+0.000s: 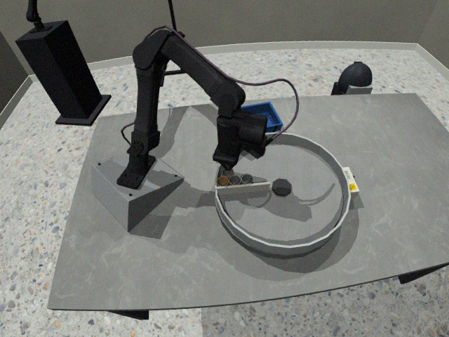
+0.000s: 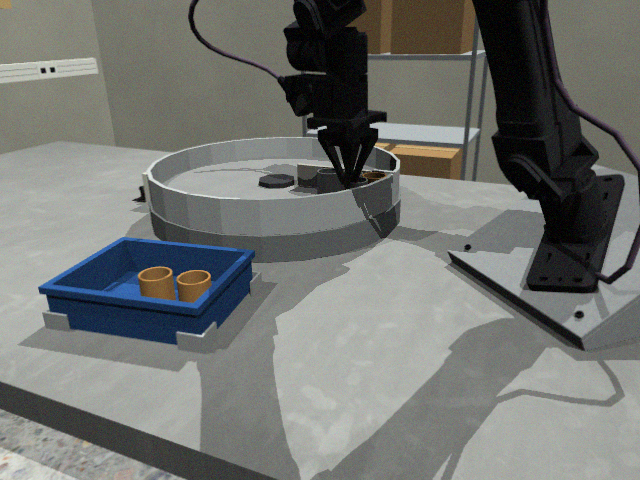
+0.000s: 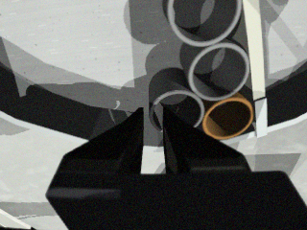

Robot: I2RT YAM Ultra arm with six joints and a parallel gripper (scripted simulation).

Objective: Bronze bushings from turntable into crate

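Note:
The turntable (image 1: 283, 192) is a round grey tray with a white rim. Against a white guide bar (image 1: 243, 186) at its left edge stand a bronze bushing (image 1: 222, 180) and two steel bushings (image 1: 235, 179) (image 1: 247, 177) in a row, with a third steel bushing (image 3: 177, 111) just behind them. My gripper (image 3: 153, 115) is nearly shut, with only a thin gap and nothing held. It hangs straight down over this third steel bushing's rim, beside the bronze bushing (image 3: 228, 116). The blue crate (image 2: 147, 286) holds two bronze bushings (image 2: 156, 282) (image 2: 193, 284).
A dark octagonal hub (image 1: 281, 187) sits at the turntable's middle. The arm's base block (image 1: 135, 188) stands left of the turntable. The crate (image 1: 266, 115) lies behind the arm's wrist. A black pillar (image 1: 57, 72) stands on the floor at the far left.

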